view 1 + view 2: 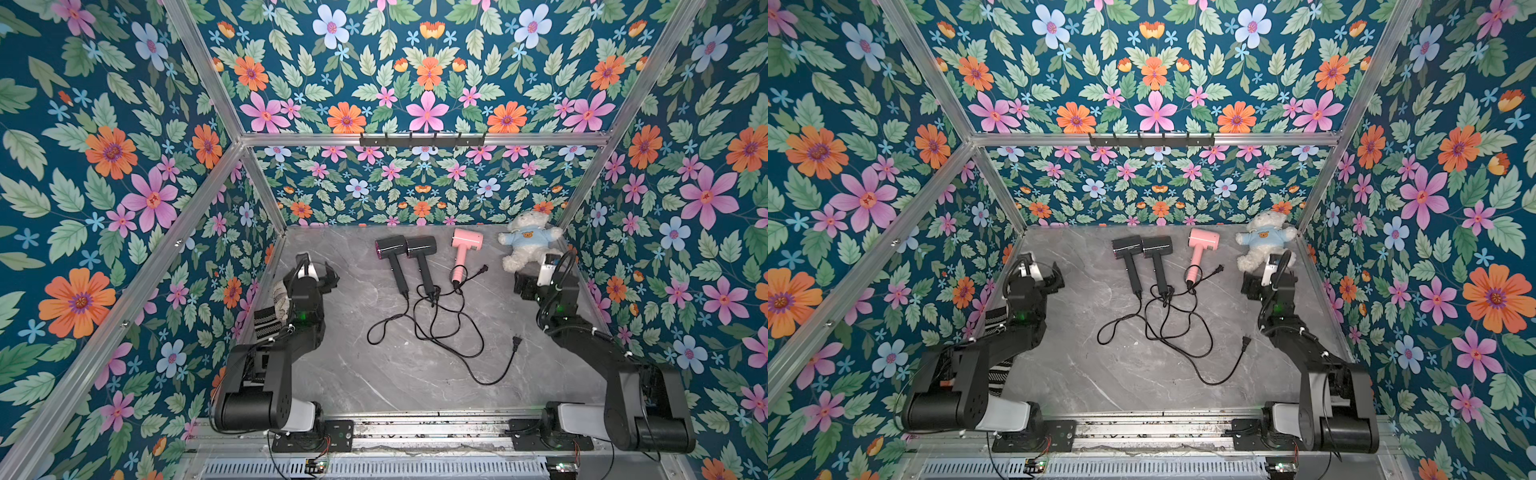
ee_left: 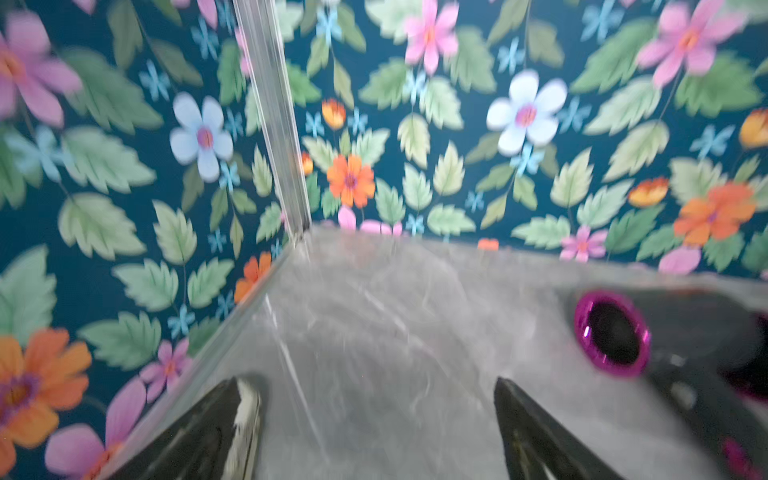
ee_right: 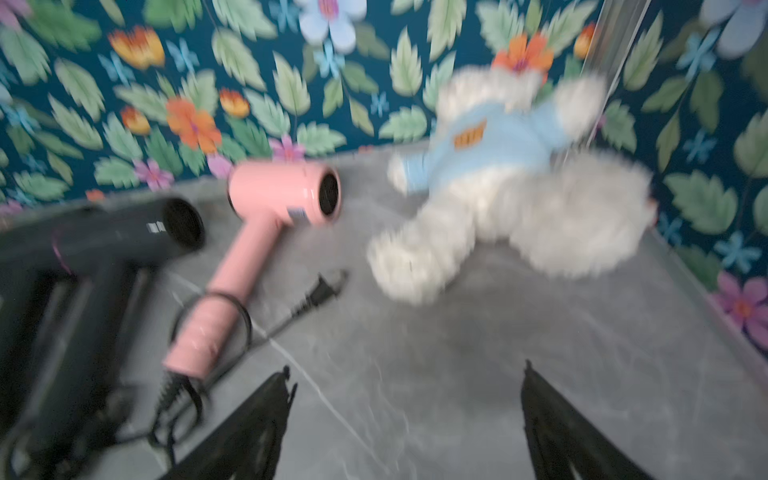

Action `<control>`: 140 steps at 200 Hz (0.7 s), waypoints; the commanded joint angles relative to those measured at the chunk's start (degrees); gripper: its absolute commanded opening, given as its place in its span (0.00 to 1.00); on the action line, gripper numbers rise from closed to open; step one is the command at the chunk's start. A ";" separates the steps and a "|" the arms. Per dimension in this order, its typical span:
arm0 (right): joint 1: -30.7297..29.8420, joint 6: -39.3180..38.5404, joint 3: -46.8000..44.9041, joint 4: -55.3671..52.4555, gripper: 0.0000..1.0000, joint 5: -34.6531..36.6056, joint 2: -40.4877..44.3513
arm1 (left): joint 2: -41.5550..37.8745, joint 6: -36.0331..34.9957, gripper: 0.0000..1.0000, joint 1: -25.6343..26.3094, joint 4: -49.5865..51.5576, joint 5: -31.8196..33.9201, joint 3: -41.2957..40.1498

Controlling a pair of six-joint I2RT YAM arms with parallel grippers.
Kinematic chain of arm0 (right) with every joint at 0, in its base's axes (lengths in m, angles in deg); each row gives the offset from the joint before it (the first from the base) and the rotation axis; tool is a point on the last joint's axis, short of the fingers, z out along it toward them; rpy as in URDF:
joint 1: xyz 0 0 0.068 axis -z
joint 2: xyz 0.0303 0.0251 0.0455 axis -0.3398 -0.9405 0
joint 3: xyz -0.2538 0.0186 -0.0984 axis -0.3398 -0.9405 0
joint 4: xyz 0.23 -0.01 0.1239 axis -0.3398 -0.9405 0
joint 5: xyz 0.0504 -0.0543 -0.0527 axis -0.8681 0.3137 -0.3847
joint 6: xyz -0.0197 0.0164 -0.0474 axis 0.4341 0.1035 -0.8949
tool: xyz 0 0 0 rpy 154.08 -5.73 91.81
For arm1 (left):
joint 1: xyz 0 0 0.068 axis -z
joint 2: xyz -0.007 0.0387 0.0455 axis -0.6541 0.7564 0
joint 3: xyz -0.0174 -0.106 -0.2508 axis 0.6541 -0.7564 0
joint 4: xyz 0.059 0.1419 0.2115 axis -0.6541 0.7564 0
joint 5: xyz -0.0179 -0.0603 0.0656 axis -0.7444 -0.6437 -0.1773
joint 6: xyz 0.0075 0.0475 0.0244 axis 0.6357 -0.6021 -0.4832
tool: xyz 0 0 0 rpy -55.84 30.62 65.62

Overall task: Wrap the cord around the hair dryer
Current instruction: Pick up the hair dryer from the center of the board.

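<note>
Three hair dryers lie at the back of the grey table: two dark grey ones [image 1: 390,246] [image 1: 422,246] side by side and a pink one [image 1: 467,241] to their right. Their black cords [image 1: 436,324] sprawl loose and tangled toward the front, ending in a plug [image 1: 516,343]. A loop of cord [image 3: 216,299] crosses the pink dryer's [image 3: 274,195] handle, with its plug [image 3: 320,291] beside it. My left gripper [image 1: 330,276] [image 2: 370,382] hovers open left of the dark dryers, one with a magenta-ringed end [image 2: 611,332]. My right gripper [image 1: 521,286] [image 3: 407,368] stands open, right of the pink dryer.
A white teddy bear [image 1: 525,241] in a blue shirt sits in the back right corner, just behind my right gripper. A striped cloth [image 1: 266,320] lies by the left wall under my left arm. Flowered walls close in three sides; a hook rail [image 1: 422,139] hangs on the back wall.
</note>
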 commanded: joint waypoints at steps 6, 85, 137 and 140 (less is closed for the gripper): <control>-5.51 0.97 9.79 -35.01 0.86 9.23 -0.17 | -2.49 -1.54 0.99 3.14 22.02 3.37 6.67; -27.80 6.39 44.40 -64.31 0.83 8.00 -24.41 | -3.04 1.86 0.99 16.02 36.51 13.07 11.44; -37.85 10.56 61.96 -61.78 0.83 0.98 -43.19 | -8.45 5.07 0.99 15.75 46.59 12.66 13.62; -38.09 10.65 62.75 -61.43 0.82 0.46 -44.19 | -8.36 5.38 0.99 15.66 47.86 12.53 14.16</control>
